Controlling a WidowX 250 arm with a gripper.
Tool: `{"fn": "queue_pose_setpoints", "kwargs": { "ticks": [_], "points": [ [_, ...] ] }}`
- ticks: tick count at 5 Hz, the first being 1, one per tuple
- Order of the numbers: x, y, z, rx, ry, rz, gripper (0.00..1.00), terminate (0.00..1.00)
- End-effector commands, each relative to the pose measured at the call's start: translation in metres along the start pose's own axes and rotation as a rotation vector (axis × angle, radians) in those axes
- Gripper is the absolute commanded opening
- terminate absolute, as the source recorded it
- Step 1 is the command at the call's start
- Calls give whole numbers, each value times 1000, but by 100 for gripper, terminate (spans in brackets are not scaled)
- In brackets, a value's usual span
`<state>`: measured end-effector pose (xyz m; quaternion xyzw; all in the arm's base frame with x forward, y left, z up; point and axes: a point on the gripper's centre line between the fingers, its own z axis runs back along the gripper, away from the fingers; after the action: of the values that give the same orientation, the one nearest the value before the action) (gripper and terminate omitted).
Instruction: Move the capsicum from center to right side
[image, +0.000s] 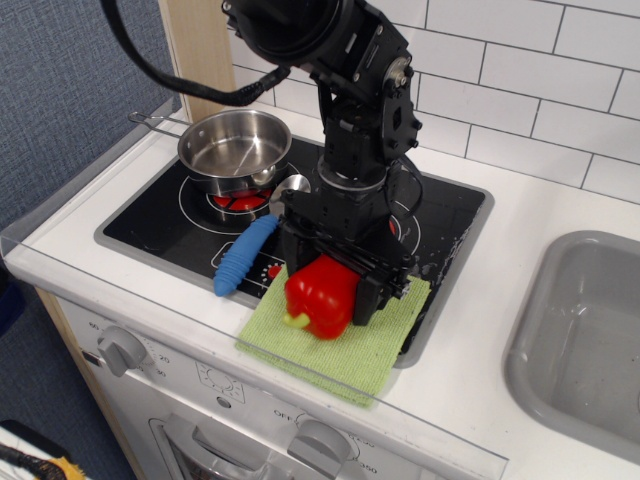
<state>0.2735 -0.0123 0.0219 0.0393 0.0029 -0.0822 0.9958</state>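
The capsicum is a glossy red toy pepper with a yellow-green stem pointing down-left. It is low over the green cloth at the front of the stove; I cannot tell whether it touches the cloth. My black gripper is shut on the capsicum from above, one finger on each side. The arm rises behind it and hides the right burner.
A steel pot stands on the left burner. A spoon with a blue handle lies on the black cooktop. A grey sink lies to the right. White tiled wall behind.
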Motion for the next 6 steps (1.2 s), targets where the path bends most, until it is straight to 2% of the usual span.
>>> {"fn": "queue_pose_setpoints", "kwargs": {
  "ticks": [1,2,3,4,6],
  "points": [
    [2,11,44,-29,-123,22,100,0],
    [3,16,64,-45,-176,45,100,0],
    [0,23,68,-57,-180,59,100,0],
    [-2,27,62,-7,-148,42,100,0],
    [-2,27,62,-7,-148,42,100,0]
  ]
}}
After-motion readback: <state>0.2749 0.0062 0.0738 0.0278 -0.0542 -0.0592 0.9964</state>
